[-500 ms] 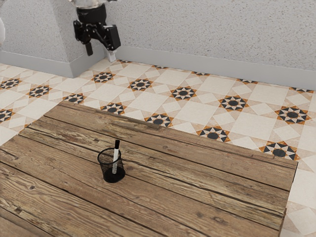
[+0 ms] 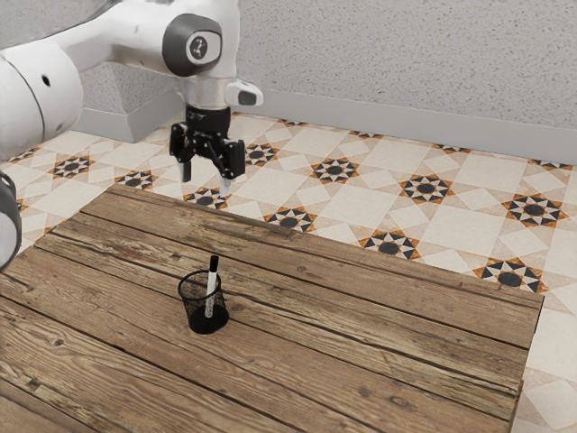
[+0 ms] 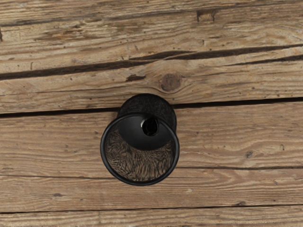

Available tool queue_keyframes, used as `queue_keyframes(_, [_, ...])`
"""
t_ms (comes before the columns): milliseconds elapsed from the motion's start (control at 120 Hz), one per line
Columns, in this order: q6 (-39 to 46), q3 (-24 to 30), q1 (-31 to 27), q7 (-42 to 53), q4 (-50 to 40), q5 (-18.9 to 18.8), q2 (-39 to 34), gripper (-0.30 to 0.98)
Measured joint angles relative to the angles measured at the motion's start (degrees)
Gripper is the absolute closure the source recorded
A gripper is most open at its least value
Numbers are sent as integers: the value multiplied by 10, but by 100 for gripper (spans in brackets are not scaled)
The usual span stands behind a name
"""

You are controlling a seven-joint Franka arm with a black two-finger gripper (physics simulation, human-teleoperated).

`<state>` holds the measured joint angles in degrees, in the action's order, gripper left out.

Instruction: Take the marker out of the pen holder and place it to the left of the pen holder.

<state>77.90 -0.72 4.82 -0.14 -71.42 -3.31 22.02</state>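
The gripper (image 2: 206,186) hangs high over the surface (image 2: 361,361), fingers apart. The marker (image 2: 213,280) stands inside the upright pen holder (image 2: 209,323), near the rim on the exterior view's right, its dark end up.

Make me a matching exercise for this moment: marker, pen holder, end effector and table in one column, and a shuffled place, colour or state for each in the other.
Column one
1. Marker
2. Pen holder
3. End effector
4. Table

Column two
A. Up in the air, fingers apart, holding nothing
B. Brown wooden planks
C. White body, black upper end, standing inside a container
D. Black mesh, upright on the wood

Right pairs: 1-C, 2-D, 3-A, 4-B
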Motion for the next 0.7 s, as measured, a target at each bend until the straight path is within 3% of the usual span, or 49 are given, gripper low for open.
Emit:
queue_keyframes(408, [51,-22,-2,2,-14,6,108,0])
queue_keyframes(567, [83,-27,-2,17,-20,8,118,0])
queue_keyframes(700, [109,-28,-2,25,-106,9,77,0])
